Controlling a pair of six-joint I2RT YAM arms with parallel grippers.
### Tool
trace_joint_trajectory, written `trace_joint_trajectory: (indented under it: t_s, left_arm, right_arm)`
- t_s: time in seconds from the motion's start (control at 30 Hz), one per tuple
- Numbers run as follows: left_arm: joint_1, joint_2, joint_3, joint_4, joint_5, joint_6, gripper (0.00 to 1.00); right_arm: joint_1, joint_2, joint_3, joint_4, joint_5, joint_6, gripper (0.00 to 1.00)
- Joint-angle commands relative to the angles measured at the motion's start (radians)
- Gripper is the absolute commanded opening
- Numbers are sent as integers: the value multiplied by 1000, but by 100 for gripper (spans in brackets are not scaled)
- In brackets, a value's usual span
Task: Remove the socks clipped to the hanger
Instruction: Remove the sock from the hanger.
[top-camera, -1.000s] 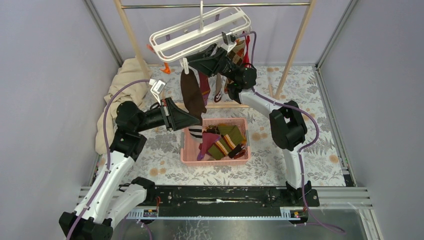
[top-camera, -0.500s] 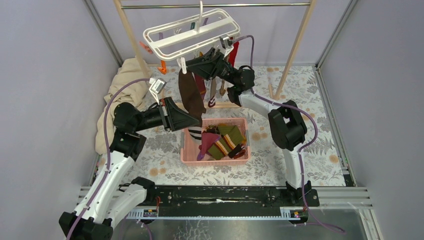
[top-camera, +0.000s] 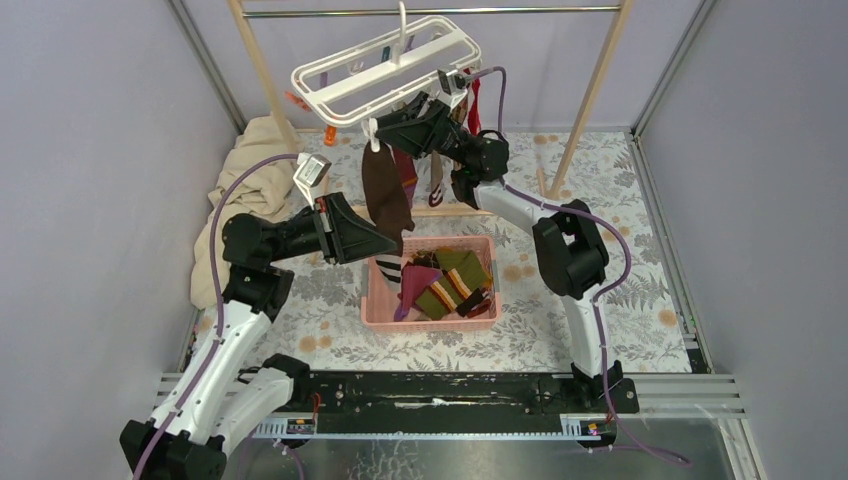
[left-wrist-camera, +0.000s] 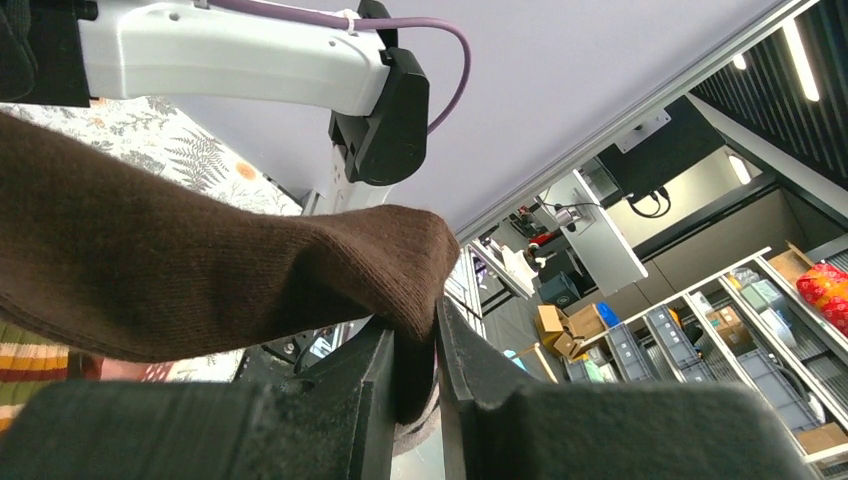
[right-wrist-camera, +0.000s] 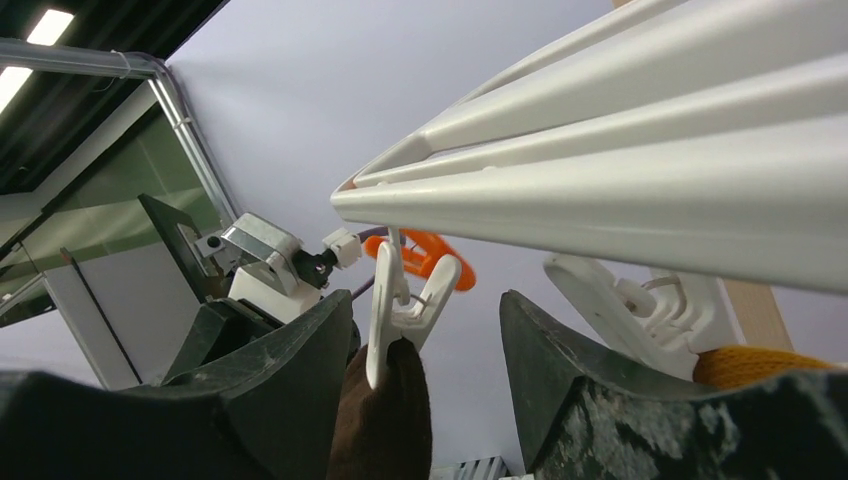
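Closest in, on the flowery surface (top-camera: 600, 300): a pink basket (top-camera: 430, 323) with loose socks (top-camera: 452, 285) piled inside, olive, maroon and stripy. Off to the left, by the wall, a big heap of beige cloth (top-camera: 250, 170).

Just past the basket, the left claw (left-wrist-camera: 415, 330): pinching the toe end of a brown sock (left-wrist-camera: 200, 260), with both fingers (left-wrist-camera: 350, 400) squeezed onto it, one from each side. Brown sock hanging long and dark, from the claw all the way up to a clip.

Higher up and farther back, the right claw (right-wrist-camera: 423, 315): spread wide, with a white clip (right-wrist-camera: 398, 300) in the gap between its two fingers. Hard to tell if touching that clip or not. White clip biting the top of the brown sock and dangling from a bar of the white hanger (right-wrist-camera: 650, 190). Right behind it, an orange clip (right-wrist-camera: 425, 255). To the right, one more white clip (right-wrist-camera: 630, 295) with a bit of yellow sock (right-wrist-camera: 750, 368) under it.

Behind the right arm, more socks (top-camera: 437, 178) clipped under the hanger, red and stripy ones among them. Hanger up in the air and tilted, with its hook (top-camera: 403, 25) reaching up to a metal rail (top-camera: 540, 10). At the very back, two wooden posts (top-camera: 262, 75) holding that rail, one on each side
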Motion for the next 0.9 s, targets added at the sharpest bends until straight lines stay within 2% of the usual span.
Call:
trace_joint_trajectory:
  t_s: [0.0, 0.43, 0.87]
  left_arm:
    - [5, 11, -31, 106, 23, -41, 25]
    - [5, 23, -62, 182, 28, -82, 25]
    - [5, 21, -53, 229, 28, -127, 25]
  right_arm:
    - [19, -19, 53, 35, -24, -9, 62]
    - [22, -10, 101, 10, -54, -1, 61]
    - [25, -25, 29, -26, -10, -57, 62]
